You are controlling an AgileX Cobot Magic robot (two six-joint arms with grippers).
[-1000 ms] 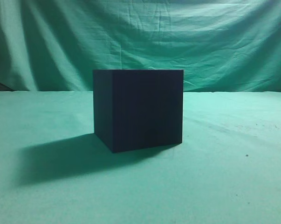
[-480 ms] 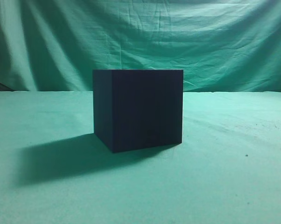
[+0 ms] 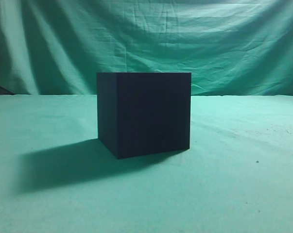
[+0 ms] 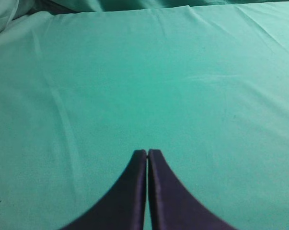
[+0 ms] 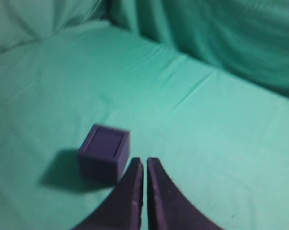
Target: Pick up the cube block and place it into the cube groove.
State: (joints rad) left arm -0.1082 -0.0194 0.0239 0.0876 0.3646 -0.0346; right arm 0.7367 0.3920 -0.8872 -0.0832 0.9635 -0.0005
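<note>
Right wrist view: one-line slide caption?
Shut right hand above green cloth, small purple box just ahead to its left.

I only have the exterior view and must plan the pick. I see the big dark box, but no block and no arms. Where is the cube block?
Observer: The right wrist view shows the cube block resting on the green cloth, just left of the right gripper and a little beyond its tips.
Operator: Is that gripper open?
Observer: No, its jaws are shut with only a thin slit between them, and they hold nothing.
Operator: And the left one?
Observer: The left gripper is shut too, above bare green cloth, and nothing else shows in its view.
</note>
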